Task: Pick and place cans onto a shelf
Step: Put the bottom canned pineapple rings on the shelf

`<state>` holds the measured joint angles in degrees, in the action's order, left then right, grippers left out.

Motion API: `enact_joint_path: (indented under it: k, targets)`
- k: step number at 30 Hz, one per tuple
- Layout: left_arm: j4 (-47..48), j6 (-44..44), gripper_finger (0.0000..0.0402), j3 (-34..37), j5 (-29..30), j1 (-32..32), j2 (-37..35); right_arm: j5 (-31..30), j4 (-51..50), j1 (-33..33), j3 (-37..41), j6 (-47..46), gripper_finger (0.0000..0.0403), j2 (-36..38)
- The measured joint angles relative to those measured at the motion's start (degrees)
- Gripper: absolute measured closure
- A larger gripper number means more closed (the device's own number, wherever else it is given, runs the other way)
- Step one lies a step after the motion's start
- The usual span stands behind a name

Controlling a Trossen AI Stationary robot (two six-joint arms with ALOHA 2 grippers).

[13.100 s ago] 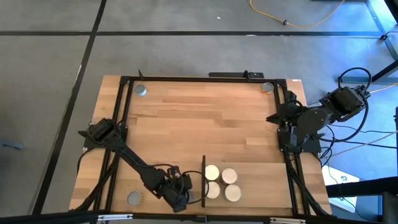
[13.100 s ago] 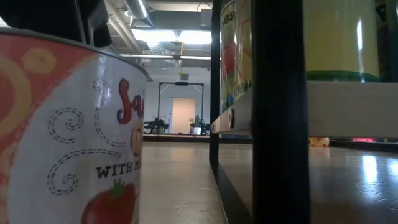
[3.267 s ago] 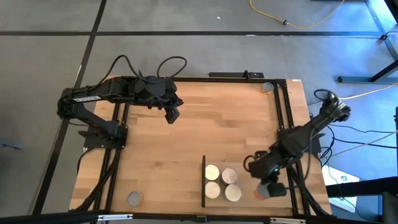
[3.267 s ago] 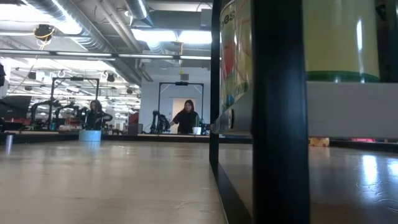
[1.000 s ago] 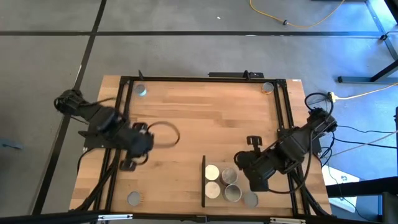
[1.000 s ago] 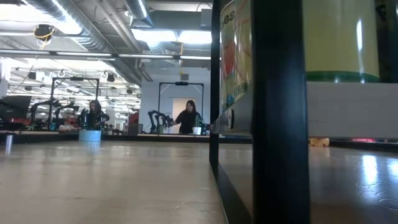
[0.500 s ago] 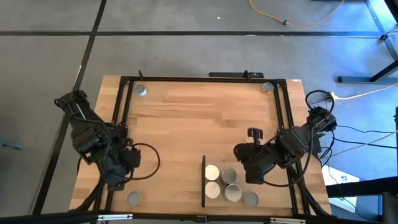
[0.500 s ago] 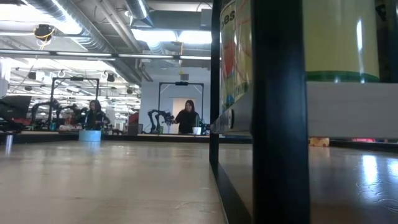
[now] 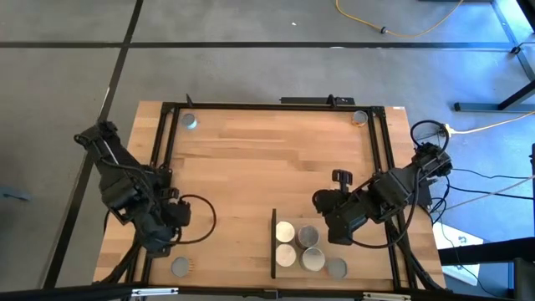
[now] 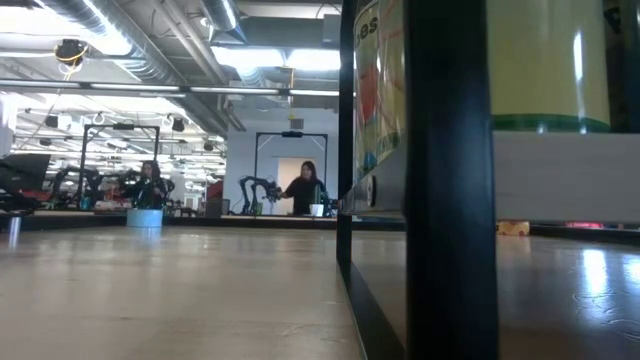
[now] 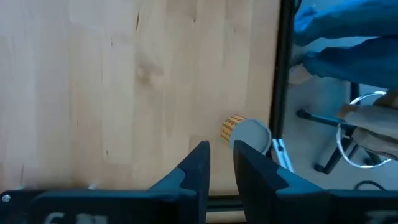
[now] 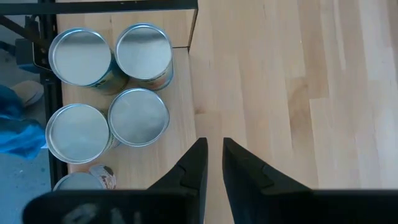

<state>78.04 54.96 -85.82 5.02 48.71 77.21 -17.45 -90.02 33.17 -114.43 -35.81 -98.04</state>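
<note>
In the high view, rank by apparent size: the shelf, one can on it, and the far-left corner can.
1. shelf
2. can on the shelf
3. far-left corner can, which looks smallest. All lie at roughly similar distance from the overhead camera, so the order seems safe.
</note>
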Motion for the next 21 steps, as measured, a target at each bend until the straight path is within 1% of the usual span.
enact_joint_path:
  k: [4,8,11,16,19,21]
  targets:
    - [-3.58,-1.15,0.0334,5.91,-0.04,2.12,0.04,0.00,0.00,0.00,-0.02,0.00,0.0351,0.00]
    - [-12.23,-4.71,0.0336,12.26,0.00,4.82,0.04,0.00,0.00,0.00,-0.02,0.00,0.0351,0.00]
    - [-19.39,-5.37,0.0337,17.31,0.21,6.47,0.04,0.00,0.00,0.00,-0.02,0.00,0.0351,0.00]
    - [-28.70,-1.34,0.0337,25.87,0.21,9.00,0.07,-0.02,0.00,0.00,-0.02,0.02,0.0351,0.00]
    - [-32.31,0.65,0.0337,29.74,0.20,9.88,0.07,-0.02,0.00,0.00,-0.01,0.01,0.0351,0.00]
    - [-32.86,1.74,0.0337,31.23,0.22,10.25,0.07,-0.02,0.00,0.00,-0.02,-0.05,0.0351,0.00]
